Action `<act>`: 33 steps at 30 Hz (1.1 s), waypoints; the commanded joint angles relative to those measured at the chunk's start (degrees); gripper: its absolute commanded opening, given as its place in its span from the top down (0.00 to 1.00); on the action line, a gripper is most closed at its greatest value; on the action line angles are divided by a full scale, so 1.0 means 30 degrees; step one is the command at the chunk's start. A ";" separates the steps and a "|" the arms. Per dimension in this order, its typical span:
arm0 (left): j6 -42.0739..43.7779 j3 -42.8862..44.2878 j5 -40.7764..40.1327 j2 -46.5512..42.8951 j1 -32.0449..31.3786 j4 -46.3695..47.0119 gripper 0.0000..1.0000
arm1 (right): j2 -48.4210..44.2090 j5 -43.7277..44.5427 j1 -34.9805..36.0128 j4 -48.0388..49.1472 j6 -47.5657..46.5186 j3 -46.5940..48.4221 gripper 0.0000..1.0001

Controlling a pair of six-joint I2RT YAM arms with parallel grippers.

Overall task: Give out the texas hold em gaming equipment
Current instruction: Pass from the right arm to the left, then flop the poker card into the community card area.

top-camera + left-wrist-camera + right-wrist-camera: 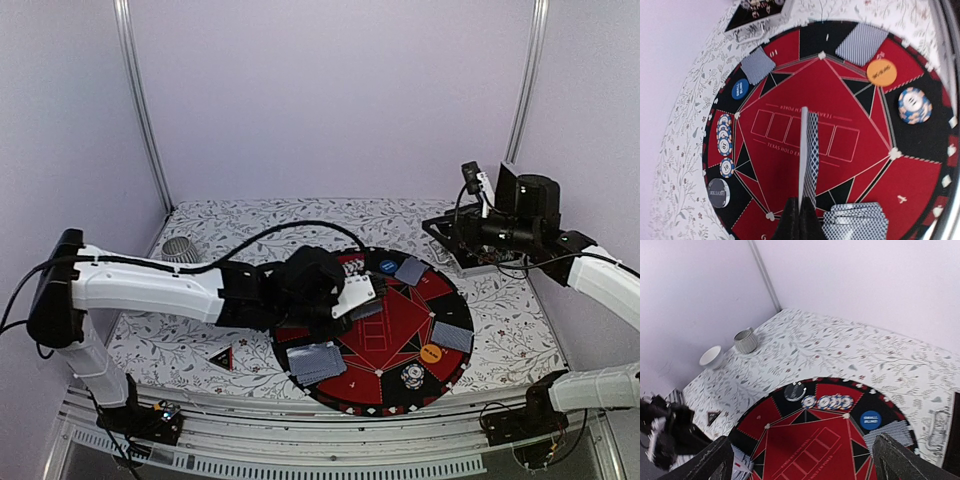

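My left gripper [800, 202] is shut on a thin edge-on card [810, 150], grey-blue back and white face, held above the middle of the round mat [840, 100]. On the mat's rim lie card piles [758, 65] [861, 43] [855, 220], a blue disc [740, 89], an orange disc [881, 72], a dark disc [718, 191] and striped chips [915, 105] [724, 140]. The black-red triangle [221, 357] lies on the cloth left of the mat. My right gripper [802, 450] stands open and empty, high at the back right.
A ribbed grey cup [745, 340] and a white bowl [711, 356] stand at the table's far left. A black case [755, 12] with chips sits at the back right, under the right arm [525, 205]. A metal rail [300, 440] runs along the near edge.
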 commanded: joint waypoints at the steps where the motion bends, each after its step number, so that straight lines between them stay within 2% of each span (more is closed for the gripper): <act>1: 0.4593 0.0657 -0.4443 0.2552 -0.1164 0.1703 1.00 | -0.2191 0.2079 -0.0795 -0.0525 0.1169 -0.0923 0.01; 5: 0.7571 0.1064 -0.5690 0.4703 -0.2496 0.4193 1.00 | -0.2641 0.1625 -0.0832 -0.0584 0.1326 -0.1462 0.01; 8: 0.8416 0.1501 -0.5943 0.6315 -0.2723 0.4745 1.00 | -0.2543 0.1339 -0.0836 -0.0576 0.1489 -0.1619 0.01; 17: 0.9202 0.1278 -0.5326 0.7612 -0.3055 0.5157 1.00 | -0.2434 0.0472 -0.0823 -0.0470 0.1352 -0.1398 0.01; 22: 0.9115 0.2289 -0.5578 0.8239 -0.3118 0.4028 1.00 | -0.2531 0.0144 -0.0819 -0.0325 0.1489 -0.1489 0.01; 27: 0.9407 0.2565 -0.6428 0.8622 -0.3430 0.3431 1.00 | -0.2854 0.0014 -0.0827 -0.0333 0.1551 -0.1494 0.01; 33: 0.9616 0.3576 -0.9316 0.9086 -0.2768 0.4375 1.00 | -0.3304 -0.0083 -0.0841 -0.0323 0.1625 -0.1555 0.01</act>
